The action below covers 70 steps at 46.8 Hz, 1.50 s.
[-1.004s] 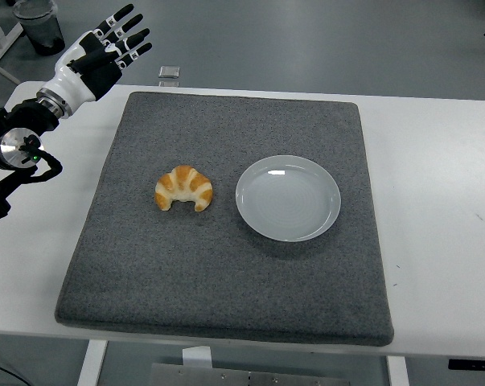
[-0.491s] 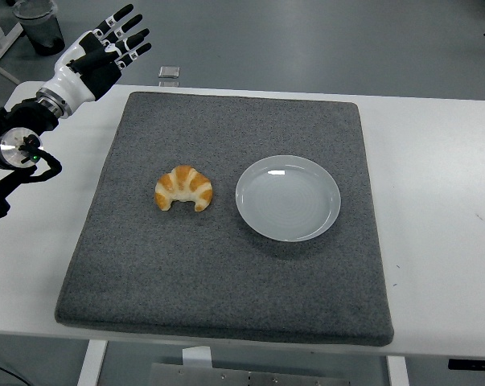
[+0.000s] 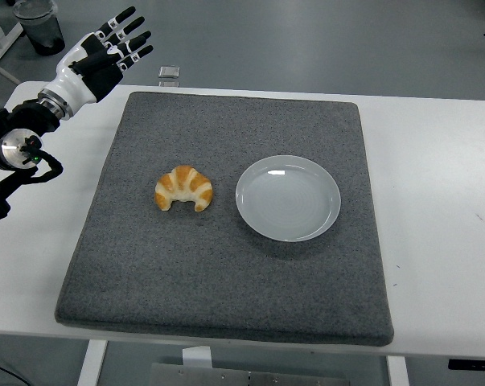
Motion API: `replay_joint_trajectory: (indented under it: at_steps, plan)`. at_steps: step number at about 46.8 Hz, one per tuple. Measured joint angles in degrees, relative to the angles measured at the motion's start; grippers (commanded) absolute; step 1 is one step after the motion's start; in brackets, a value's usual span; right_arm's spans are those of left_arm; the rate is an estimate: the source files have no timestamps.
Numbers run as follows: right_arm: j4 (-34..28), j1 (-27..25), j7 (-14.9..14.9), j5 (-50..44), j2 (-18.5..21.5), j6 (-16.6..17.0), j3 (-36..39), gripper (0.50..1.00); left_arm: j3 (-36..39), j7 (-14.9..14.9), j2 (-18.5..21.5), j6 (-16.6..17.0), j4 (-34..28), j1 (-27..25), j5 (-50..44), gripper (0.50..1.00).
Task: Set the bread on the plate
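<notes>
A grey foam mat (image 3: 226, 265) covers the white table. The left hand (image 3: 105, 52) hovers spread and empty; well below-right lies the croissant (image 3: 183, 188), beside the plate (image 3: 288, 198). Light, flaky, crushable: it probably wants a gentle grasp across its middle.

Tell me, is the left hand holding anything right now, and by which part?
Nothing is held. The left hand is raised at the table's far left corner, fingers spread; the croissant lies untouched on the mat.

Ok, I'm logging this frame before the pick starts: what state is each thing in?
croissant: lying on the grey mat, beside the plate, not touching it.
plate: upright on the mat, empty.
left robot hand: raised over the table's far left corner, fingers spread, holding nothing.
</notes>
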Motion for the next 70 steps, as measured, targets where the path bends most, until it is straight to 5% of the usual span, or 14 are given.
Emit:
replay_joint_trajectory:
  at_steps: [18, 35, 50, 70]
  plan:
    - [0.0, 0.0, 0.0, 0.0, 0.0, 0.0, 0.0, 0.932, 5.1, 2.2, 11.9, 12.0, -20.4, -5.9, 0.2, 0.984]
    - [0.0, 0.0, 0.0, 0.0, 0.0, 0.2, 0.0, 0.93, 28.2, 2.4, 20.0, 22.1, -29.9, -24.6, 10.2, 0.984]
    - [0.2, 0.0, 0.0, 0.0, 0.0, 0.4, 0.0, 0.93, 51.5, 2.5, 21.9, 22.9, -36.5, -40.6, 17.8, 0.986]
    - [0.3, -0.1, 0.0, 0.0, 0.0, 0.3, 0.0, 0.93, 56.1, 2.7, 21.2, 23.3, -38.4, -39.1, 39.8, 0.986]
